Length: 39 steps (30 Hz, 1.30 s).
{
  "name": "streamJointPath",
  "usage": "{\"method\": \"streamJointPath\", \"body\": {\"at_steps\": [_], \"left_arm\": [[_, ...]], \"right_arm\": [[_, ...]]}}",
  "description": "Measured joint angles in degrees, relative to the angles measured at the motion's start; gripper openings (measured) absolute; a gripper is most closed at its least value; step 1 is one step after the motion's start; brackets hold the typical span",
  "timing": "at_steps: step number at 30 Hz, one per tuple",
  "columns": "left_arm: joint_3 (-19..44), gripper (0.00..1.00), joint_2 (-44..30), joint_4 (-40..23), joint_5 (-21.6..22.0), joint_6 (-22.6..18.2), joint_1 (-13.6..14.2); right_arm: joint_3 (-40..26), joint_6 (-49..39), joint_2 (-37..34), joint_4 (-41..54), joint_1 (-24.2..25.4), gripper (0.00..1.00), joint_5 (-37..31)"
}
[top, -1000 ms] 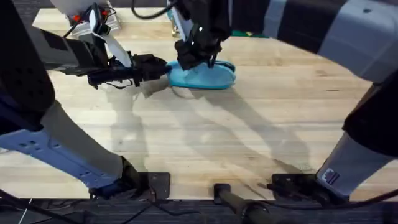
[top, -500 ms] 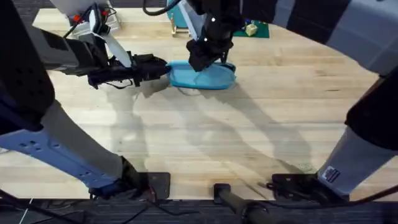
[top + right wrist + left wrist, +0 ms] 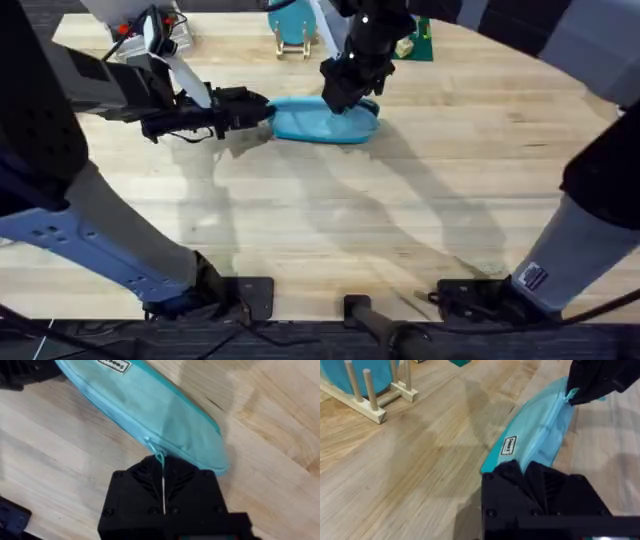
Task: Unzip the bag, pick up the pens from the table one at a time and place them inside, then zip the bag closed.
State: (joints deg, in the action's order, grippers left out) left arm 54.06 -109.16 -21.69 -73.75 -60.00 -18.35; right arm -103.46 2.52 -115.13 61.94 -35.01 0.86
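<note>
Tabletop (image 3: pixel 330 220): both grippers (image 3: pixel 262 110) (image 3: pixel 162 471) clamp the bag (image 3: pixel 325 120).

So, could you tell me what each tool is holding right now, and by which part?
The left tool grips the bag by its end near the label. The right tool is shut on the zipper pull on the bag's long edge.

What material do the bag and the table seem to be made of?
The bag looks like soft woven fabric, matte light blue: it sags, creases, and has a sewn label and a zipper seam. The table looks like light wood with a smooth, low-sheen finish: plank joints and grain lines show. Whether it is solid wood or veneer cannot be told.
</note>
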Motion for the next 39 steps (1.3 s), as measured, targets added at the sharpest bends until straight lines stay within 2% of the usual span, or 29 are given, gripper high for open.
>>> {"method": "streamJointPath", "body": {"at_steps": [25,39], "left_arm": [[0.00,0.041,0.00,0.02,0.03,0.01,0.00],[0.00,0.041,0.00,0.02,0.04,0.01,-0.02]], "right_arm": [[-0.33,-2.44,0.02,9.83,8.11,0.031,0.38],[-0.33,-4.29,0.02,11.71,11.06,0.033,0.91]]}}
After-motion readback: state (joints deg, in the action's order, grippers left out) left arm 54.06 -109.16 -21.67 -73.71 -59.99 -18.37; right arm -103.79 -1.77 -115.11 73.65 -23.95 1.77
